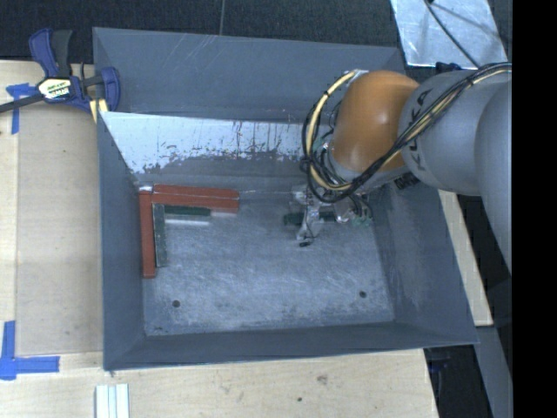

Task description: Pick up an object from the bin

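What looks like a small dark green piece (291, 220) lies on the floor right of centre, near the back wall, just beside the low-hanging gripper (306, 230); whether the tool is apart or together I cannot tell. Well apart to the left, two red-brown bars (193, 198) form a corner nesting green and grey strips (184, 214). The bin (261, 338) offers bare floor between and in front; the back wall and the small green piece crowd the gripper

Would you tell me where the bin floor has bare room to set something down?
The floor is bare along the near wall and between the red-brown bars and the gripper. Crowded: the far-left corner, and around the gripper.
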Action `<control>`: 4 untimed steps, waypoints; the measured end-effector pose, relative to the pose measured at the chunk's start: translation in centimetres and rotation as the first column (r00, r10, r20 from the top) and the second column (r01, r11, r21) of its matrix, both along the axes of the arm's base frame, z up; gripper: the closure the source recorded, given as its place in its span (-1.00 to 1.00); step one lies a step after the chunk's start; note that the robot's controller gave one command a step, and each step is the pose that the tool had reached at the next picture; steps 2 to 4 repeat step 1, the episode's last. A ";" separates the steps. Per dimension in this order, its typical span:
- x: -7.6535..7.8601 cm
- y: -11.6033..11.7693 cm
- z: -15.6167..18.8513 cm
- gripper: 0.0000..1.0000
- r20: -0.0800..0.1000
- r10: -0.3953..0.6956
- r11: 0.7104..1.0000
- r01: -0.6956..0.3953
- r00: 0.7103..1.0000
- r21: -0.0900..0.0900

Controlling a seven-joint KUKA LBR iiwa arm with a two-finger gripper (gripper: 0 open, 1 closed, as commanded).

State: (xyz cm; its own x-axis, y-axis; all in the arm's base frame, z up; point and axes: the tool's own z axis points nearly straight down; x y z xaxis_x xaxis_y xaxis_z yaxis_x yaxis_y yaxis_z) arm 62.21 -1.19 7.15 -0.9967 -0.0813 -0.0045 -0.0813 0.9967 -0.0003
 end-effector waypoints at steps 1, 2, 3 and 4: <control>-1.4 0.5 15.5 1.00 0.008 0.140 0.990 -0.140 0.990 -0.002; -1.4 0.5 15.5 1.00 0.008 0.140 0.990 -0.140 0.990 -0.002; -1.4 0.5 15.5 1.00 0.008 0.140 0.990 -0.140 0.990 -0.002; -1.4 0.5 15.5 1.00 0.008 0.140 0.990 -0.140 0.990 -0.002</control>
